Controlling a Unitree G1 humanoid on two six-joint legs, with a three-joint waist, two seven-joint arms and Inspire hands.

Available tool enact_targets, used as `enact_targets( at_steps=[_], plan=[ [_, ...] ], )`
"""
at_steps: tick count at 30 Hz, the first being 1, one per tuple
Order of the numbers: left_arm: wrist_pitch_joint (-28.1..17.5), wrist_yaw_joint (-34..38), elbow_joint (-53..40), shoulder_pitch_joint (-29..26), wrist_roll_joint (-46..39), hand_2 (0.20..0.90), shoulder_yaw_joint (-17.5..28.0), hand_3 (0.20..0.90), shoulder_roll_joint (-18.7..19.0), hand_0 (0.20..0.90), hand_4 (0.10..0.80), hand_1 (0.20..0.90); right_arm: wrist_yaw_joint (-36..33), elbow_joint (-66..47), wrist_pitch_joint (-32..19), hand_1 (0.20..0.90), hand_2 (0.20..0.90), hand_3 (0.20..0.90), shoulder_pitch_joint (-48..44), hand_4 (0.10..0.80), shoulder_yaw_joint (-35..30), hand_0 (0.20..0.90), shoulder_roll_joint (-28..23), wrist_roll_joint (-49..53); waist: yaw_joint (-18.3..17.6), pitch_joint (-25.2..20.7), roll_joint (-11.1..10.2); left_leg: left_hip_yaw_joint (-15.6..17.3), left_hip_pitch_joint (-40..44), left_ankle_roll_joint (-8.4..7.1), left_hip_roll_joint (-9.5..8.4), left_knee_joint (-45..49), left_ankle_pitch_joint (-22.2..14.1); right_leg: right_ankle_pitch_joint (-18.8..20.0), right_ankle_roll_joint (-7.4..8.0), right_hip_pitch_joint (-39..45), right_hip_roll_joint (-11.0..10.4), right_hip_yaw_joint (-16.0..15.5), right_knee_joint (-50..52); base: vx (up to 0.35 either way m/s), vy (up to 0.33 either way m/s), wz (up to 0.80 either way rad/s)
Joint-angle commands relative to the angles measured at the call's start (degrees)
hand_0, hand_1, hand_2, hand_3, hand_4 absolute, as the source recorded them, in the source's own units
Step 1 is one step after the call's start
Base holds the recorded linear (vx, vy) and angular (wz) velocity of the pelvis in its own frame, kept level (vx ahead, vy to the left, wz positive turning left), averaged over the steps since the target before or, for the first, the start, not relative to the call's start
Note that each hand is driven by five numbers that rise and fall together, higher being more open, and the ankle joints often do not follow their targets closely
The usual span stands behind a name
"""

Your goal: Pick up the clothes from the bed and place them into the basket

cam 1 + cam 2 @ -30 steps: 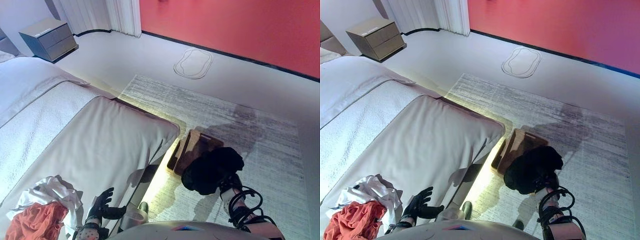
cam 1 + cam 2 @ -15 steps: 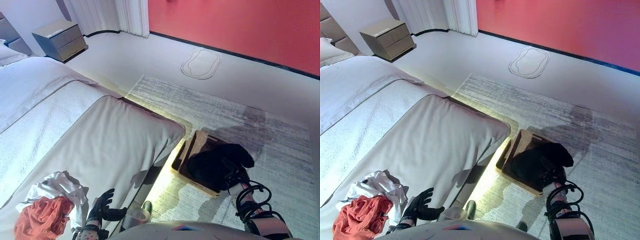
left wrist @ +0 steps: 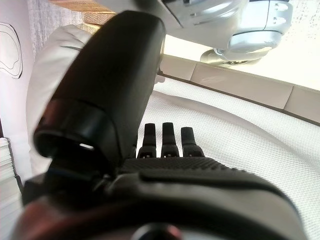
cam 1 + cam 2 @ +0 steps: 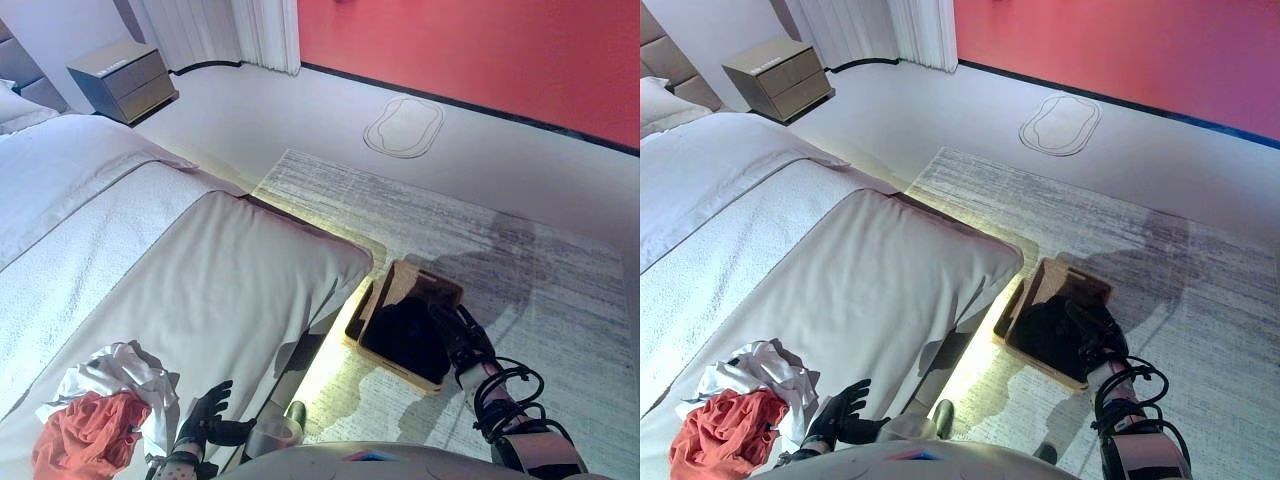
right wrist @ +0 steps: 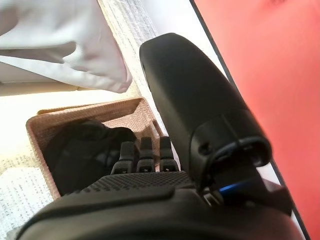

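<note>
The basket sits on the rug just beside the foot corner of the bed, and serves as the landmark here. A black garment lies inside it, filling most of the interior; one wall of the basket stands bare on the side away from the robot.

The right hand hovers over the basket's near edge, fingers straight and relaxed, holding nothing — the right wrist view shows the fingers extended above the dark cloth, apart from it as far as can be told. Judgement: the drop-off step for the black garment looks finished, with the garment released into the basket.

Two pieces are left on the bed, well apart from the basket across the mattress: a white garment and an orange-red garment, bunched together and touching. The left hand hovers over the bed cover between that pile and the basket, just beside the white garment, fingers spread and empty.

Next move, as a judgement — the remaining pile calls for a reach away from the basket. The left hand is nearest; it needs to close on the bunched cloth and gather enough folds that nothing trails when carried across to the basket.
</note>
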Motion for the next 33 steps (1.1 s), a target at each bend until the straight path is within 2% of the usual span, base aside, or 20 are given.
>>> enact_targets(
  at_steps=[1, 8, 13, 18, 22, 25, 26, 27, 28, 30, 31, 32, 33],
  plan=[
    [-3.0, 0.5, 0.8, -2.5, 0.0, 0.900, -2.9, 0.900, 0.9, 0.900, 0.800, 0.900, 2.1, -1.6, -2.0, 0.900, 0.900, 0.900, -2.4, 0.800, -0.4, 0.900, -3.7, -1.3, 1.5, -1.9, 1.1, -4.0, -3.1, -0.15, -1.91, -0.7, -0.7, -5.4, 0.24, 2.7, 2.1, 0.0, 3.1, 0.000, 0.000, 0.00],
    [-2.8, 0.5, 0.7, -2.6, -0.4, 0.900, -2.0, 0.900, 0.6, 0.900, 0.800, 0.900, 3.4, 1.6, -0.7, 0.900, 0.900, 0.900, 0.8, 0.800, 0.1, 0.900, -0.3, -1.6, 0.8, -2.0, 1.0, -3.6, -2.8, -0.07, -1.87, -0.7, -0.7, -5.7, 0.05, 2.7, 2.4, 0.5, 3.3, -0.011, 0.002, 0.00],
    [-2.7, 0.6, 0.3, -3.2, -1.3, 0.900, -1.6, 0.900, -0.1, 0.900, 0.800, 0.900, 4.1, 6.0, 2.1, 0.900, 0.900, 0.900, 3.0, 0.800, 2.1, 0.900, 1.7, -8.4, 1.0, -2.1, 1.0, -4.3, -2.5, 0.23, -1.89, -0.7, -0.7, -7.0, -0.55, 2.7, 2.7, 0.7, 5.1, -0.062, 0.000, 0.00],
    [-2.6, 0.8, 0.4, -3.4, -1.0, 0.900, -0.7, 0.900, -0.4, 0.900, 0.800, 0.900, 3.7, 7.2, 2.3, 0.900, 0.900, 0.900, 4.0, 0.800, 3.6, 0.900, 2.0, -14.6, 2.2, -2.0, 0.7, -5.8, -2.1, 0.05, -1.93, -0.7, -0.4, -7.2, -0.92, 3.4, 2.7, -0.4, 5.2, -0.065, -0.043, 0.10],
    [-2.9, 1.1, 0.9, -3.6, -0.9, 0.900, 0.0, 0.900, -0.4, 0.900, 0.800, 0.900, 1.6, 5.7, 0.4, 0.900, 0.900, 0.900, 3.3, 0.800, 9.3, 0.900, 1.8, -23.7, 5.4, -1.0, 0.6, -8.3, -2.8, -1.20, -1.41, 1.1, 0.1, -8.3, -2.24, 4.4, 3.2, -1.8, 5.9, -0.083, -0.056, 0.16],
    [-2.3, 0.6, 1.0, -4.3, -0.6, 0.900, 0.7, 0.900, 0.0, 0.900, 0.800, 0.900, 1.4, 4.6, -0.1, 0.900, 0.900, 0.900, 2.9, 0.800, 12.3, 0.900, 1.8, -22.8, 8.2, -0.3, 0.7, -11.1, -4.5, -2.09, -1.31, 1.7, 1.3, -9.1, -3.05, 4.8, 4.1, -3.6, 6.4, -0.044, -0.104, 0.45],
    [-1.7, 0.1, 1.0, -5.0, -0.1, 0.900, 1.8, 0.900, 0.3, 0.900, 0.800, 0.900, 1.0, 3.8, -0.2, 0.900, 0.900, 0.900, 2.2, 0.800, 13.6, 0.900, 2.3, -20.8, 10.5, 0.3, 0.9, -12.6, -6.1, -3.53, -0.69, 1.2, 3.4, -9.5, -3.43, 5.5, 5.3, -4.8, 6.2, 0.062, -0.210, 0.56],
    [-1.4, 0.0, 1.0, -5.1, 0.3, 0.900, 2.5, 0.900, 0.4, 0.900, 0.800, 0.900, 1.2, 3.7, -0.1, 0.900, 0.900, 0.900, 1.9, 0.800, 14.3, 0.900, 2.6, -19.5, 11.3, 0.4, 0.6, -12.7, -6.3, -4.60, 0.11, 0.4, 3.1, -10.9, -3.39, 6.5, 6.4, -4.1, 5.8, 0.075, -0.242, 0.64],
    [-1.2, -0.1, 1.1, -5.3, 1.2, 0.900, 3.5, 0.900, 0.7, 0.900, 0.800, 0.900, 1.5, 3.5, 0.7, 0.900, 0.900, 0.900, 1.5, 0.800, 14.7, 0.900, 3.2, -17.1, 12.1, 0.7, 0.6, -12.1, -7.4, -5.44, 0.74, 0.3, 3.7, -11.2, -3.53, 7.1, 7.1, -4.8, 5.4, 0.089, -0.165, 0.55],
    [-1.1, -0.7, 1.5, -5.5, 2.1, 0.900, 4.5, 0.900, 1.0, 0.900, 0.800, 0.900, 1.7, 3.5, 1.4, 0.900, 0.900, 0.900, 1.5, 0.800, 14.5, 0.900, 3.7, -15.3, 12.2, 0.6, 0.6, -10.3, -8.1, -5.92, 1.33, 0.5, 3.9, -11.0, -3.29, 7.3, 7.2, -5.8, 5.0, -0.029, 0.025, 0.50],
    [-1.1, -2.3, 1.7, -6.2, 4.9, 0.900, 4.4, 0.900, 1.1, 0.900, 0.800, 0.900, 1.1, 3.5, 0.8, 0.900, 0.900, 0.900, 2.7, 0.800, 13.0, 0.900, 4.1, -13.0, 10.4, 0.3, 0.5, -2.4, -9.2, -6.16, 2.68, 3.0, 3.5, -9.6, -2.27, 7.5, 6.1, -9.1, 4.5, -0.111, 0.158, 0.60],
    [-1.1, -2.7, 1.5, -6.6, 5.8, 0.900, 3.7, 0.900, 1.0, 0.900, 0.800, 0.900, 0.9, 3.1, 0.5, 0.900, 0.900, 0.900, 3.4, 0.800, 12.0, 0.900, 4.0, -12.1, 9.1, 0.2, 0.4, 2.2, -9.9, -6.03, 3.13, 4.8, 3.2, -8.9, -1.91, 7.5, 5.5, -10.9, 4.5, -0.190, 0.255, 1.25],
    [-0.7, -2.7, 1.2, -7.3, 6.2, 0.900, 2.4, 0.900, 0.9, 0.900, 0.800, 0.900, 1.0, 2.5, 0.0, 0.900, 0.900, 0.900, 4.5, 0.800, 10.4, 0.900, 3.8, -12.0, 6.7, -0.1, 0.3, 9.2, -10.8, -5.33, 3.79, 7.6, 1.9, -8.2, -1.56, 7.2, 4.2, -13.9, 5.0, -0.235, 0.292, 1.92]
  ],
)
